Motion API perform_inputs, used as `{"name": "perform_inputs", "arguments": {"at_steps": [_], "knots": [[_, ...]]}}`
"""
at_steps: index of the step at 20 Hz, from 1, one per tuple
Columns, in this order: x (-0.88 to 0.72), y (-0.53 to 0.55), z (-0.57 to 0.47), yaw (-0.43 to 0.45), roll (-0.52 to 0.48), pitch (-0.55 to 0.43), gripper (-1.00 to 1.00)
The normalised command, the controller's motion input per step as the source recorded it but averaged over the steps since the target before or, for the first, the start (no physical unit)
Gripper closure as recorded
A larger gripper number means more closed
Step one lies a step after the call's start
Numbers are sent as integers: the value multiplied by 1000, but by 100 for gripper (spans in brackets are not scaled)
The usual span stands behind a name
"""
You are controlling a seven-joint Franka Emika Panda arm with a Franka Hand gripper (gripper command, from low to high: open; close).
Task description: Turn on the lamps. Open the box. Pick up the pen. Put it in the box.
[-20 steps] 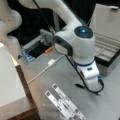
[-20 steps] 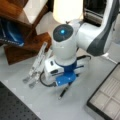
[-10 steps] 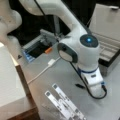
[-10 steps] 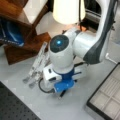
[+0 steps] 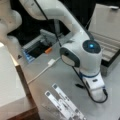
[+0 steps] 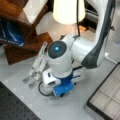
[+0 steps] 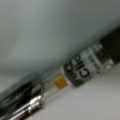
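Pen (image 7: 75, 77) fills the wrist view from lower left to upper right, a clear barrel with a printed label, a small yellow patch and a dark section at the upper right end, lying against the pale counter (image 7: 50, 30). The camera sits so close that the hand must be right down over it. In a front view a short dark piece of the pen (image 5: 80, 86) shows on the counter just beside the hand (image 5: 96, 93), which is lowered to the surface. Whether the hand is wide, narrow or already gripping the pen I cannot tell, since its fingers are hidden in every view.

Judging the task from how things lie: the lamp (image 6: 68, 11) glows brightly at a front view's top, so the lamp step looks done, at least for the one lamp that shows. The box (image 5: 107, 35) stands open, lid raised at a front view's right, its pale ribbed lining exposed; its tray (image 6: 107, 95) also shows at a front view's right edge. The pen is not in the box and does not look lifted, so picking up and placing remain.

White strips (image 5: 65, 102) with dark marks lie near the hand, and a small black tray (image 5: 37, 48) sits well apart.
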Motion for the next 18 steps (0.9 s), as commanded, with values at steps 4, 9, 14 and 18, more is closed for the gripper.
{"name": "perform_inputs", "arguments": {"at_steps": [4,9,14,18], "knots": [[144,-4,-16,-22,-28,-1,-100],[113,7,-51,-31,-36,-22,100],[70,16,-80,-48,-53,-63,100],[17,9,-90,-38,-57,-63,100]]}}
